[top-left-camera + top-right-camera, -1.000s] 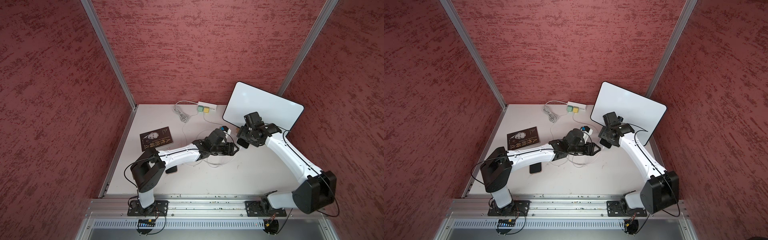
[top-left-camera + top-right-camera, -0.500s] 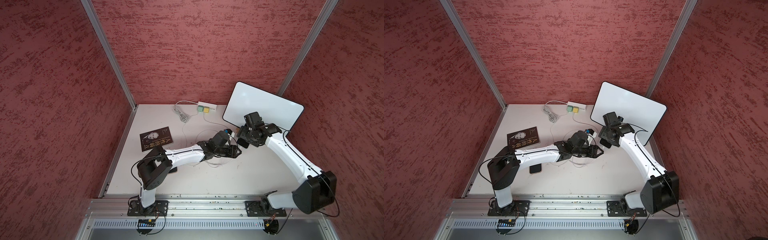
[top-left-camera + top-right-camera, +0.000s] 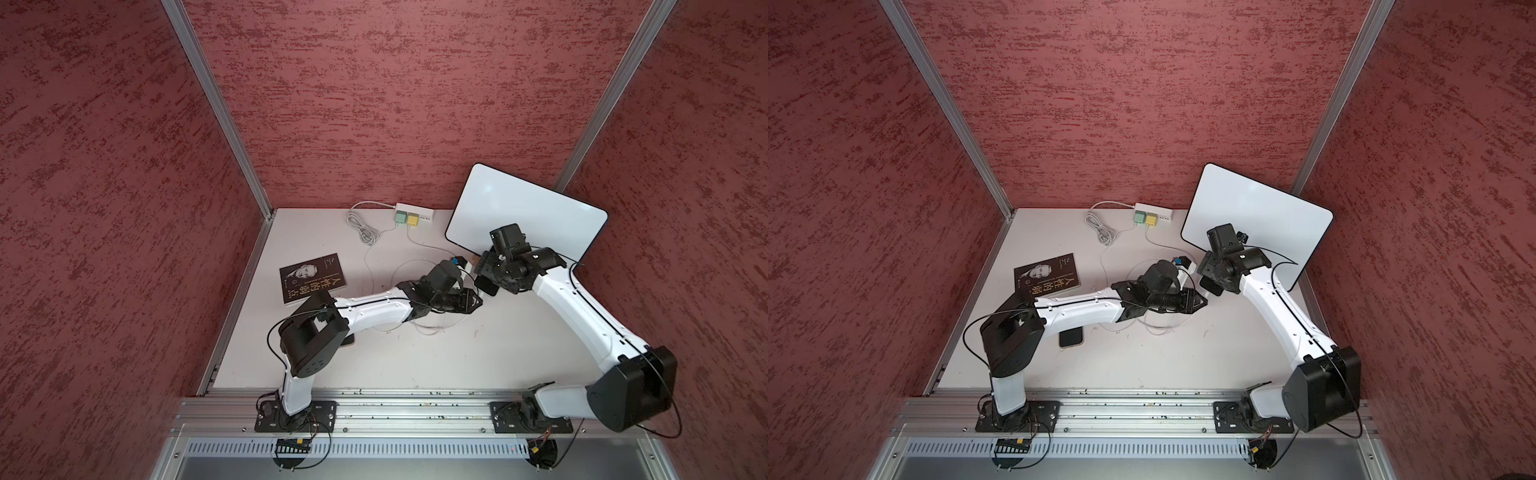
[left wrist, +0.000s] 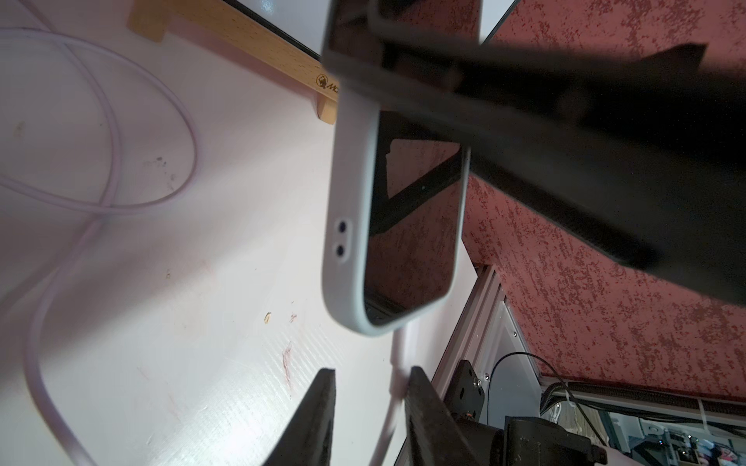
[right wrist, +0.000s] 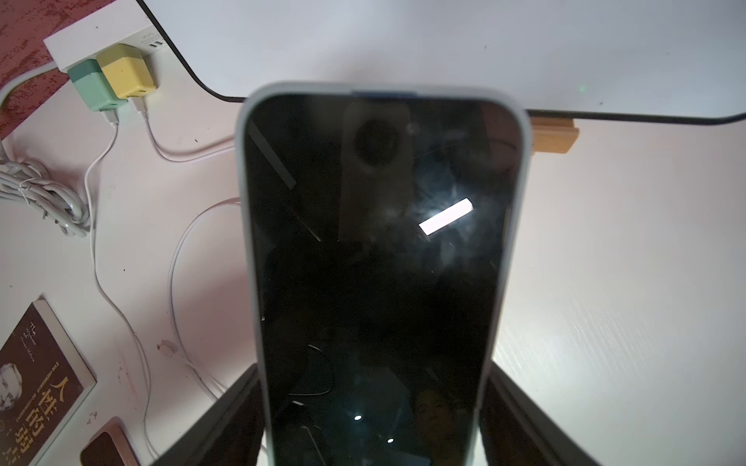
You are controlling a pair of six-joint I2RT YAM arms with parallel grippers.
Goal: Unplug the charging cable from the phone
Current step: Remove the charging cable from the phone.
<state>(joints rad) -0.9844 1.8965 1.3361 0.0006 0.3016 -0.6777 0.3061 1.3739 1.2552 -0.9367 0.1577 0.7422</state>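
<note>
Clamping dark-screened phone in pale grey case (image 5: pixel 375 242) between right gripper (image 5: pixel 373 403) jaws, above white counter (image 4: pixel 181 282). Straddling thin white charging cable (image 4: pixel 397 355) with left gripper (image 4: pixel 371 375), just beyond phone's end; jaws narrowed, gap showing, no pinch visible.

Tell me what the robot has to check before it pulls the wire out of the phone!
1. The right gripper holds the phone: ok, a jaw on each side.
2. The cable is plugged in: ok, it runs from the phone's lower end.
3. The cable passes between the jaws of the left gripper: ok.
4. The left gripper is clamped on the cable: not ok, a gap shows beside it.
5. The jaws line up with the plug, not the thin wire: cannot tell, too blurred.
6. Slack: ok, a loose loop lies on the table.
</note>
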